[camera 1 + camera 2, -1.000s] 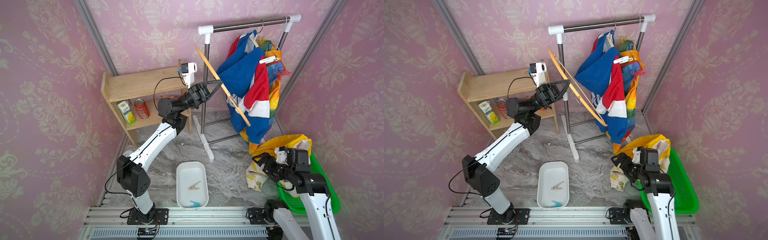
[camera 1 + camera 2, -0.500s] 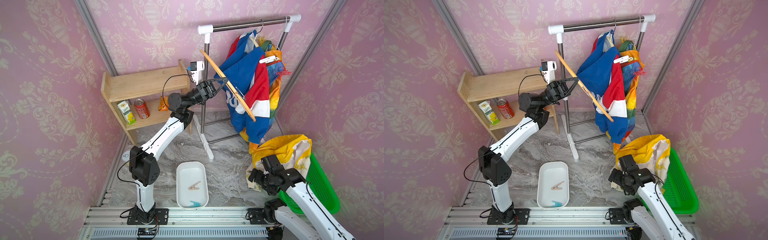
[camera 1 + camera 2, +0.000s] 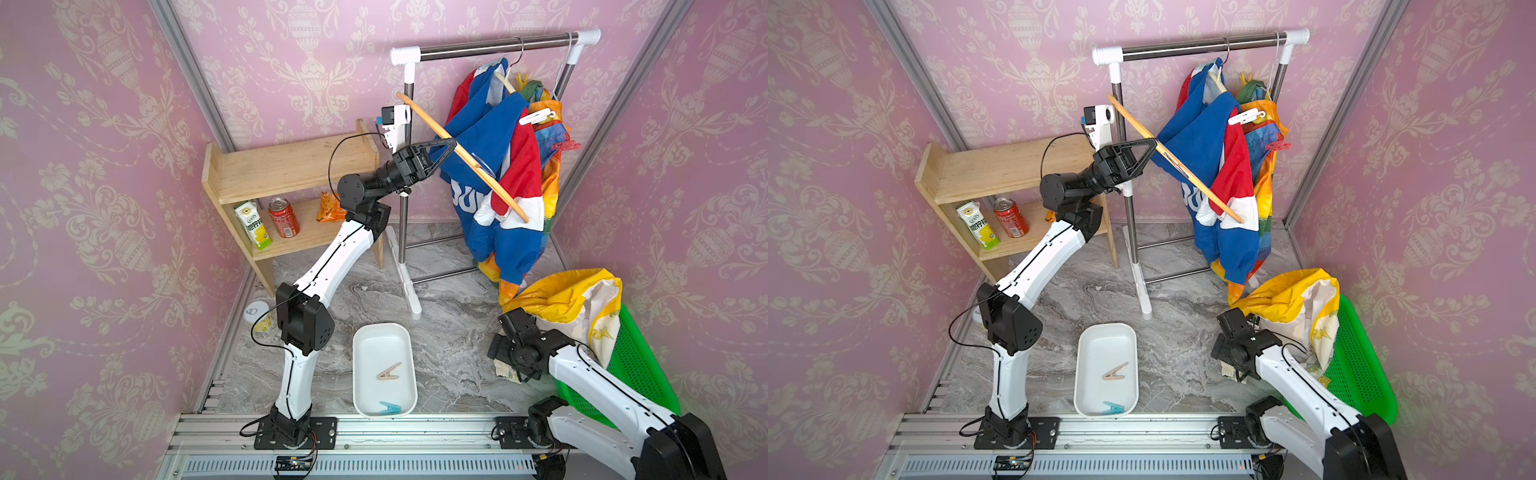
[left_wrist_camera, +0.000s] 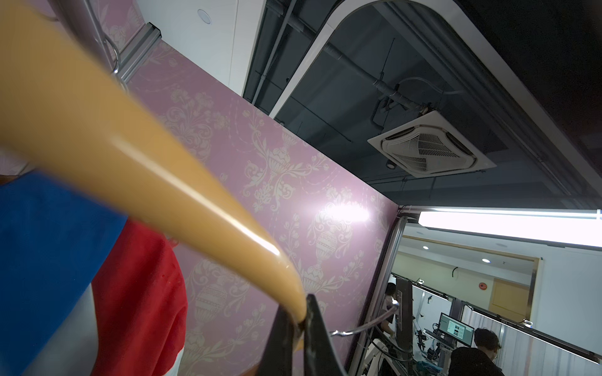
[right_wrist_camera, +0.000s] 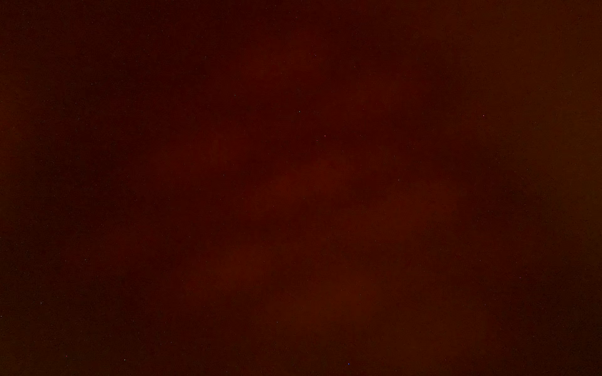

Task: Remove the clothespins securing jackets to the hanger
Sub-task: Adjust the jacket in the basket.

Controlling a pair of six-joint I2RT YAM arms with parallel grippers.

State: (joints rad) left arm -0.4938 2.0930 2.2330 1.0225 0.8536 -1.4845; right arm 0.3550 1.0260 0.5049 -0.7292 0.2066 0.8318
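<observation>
Right arm (image 3: 582,374) has sunk low beside the green basket (image 3: 640,365), and the wooden hanger (image 3: 461,156) has swung closer to the rack rail (image 3: 494,45).

Nearest, the white tray (image 3: 361,345) holds a beige clothespin (image 3: 388,371) and a teal clothespin (image 3: 388,408). The right pincer is low beside the yellow jacket (image 3: 557,295) heaped at the basket's edge, and its opening cannot be told. The left pincer (image 3: 452,144) is clamped tight on the hanger's middle. Behind, the blue-red-white jacket (image 3: 486,141) and rainbow jacket (image 3: 552,174) hang from the rail, with a white clothespin (image 3: 537,117), red clothespin (image 3: 565,145) and yellow clothespin (image 3: 521,79) clipped there.
</observation>
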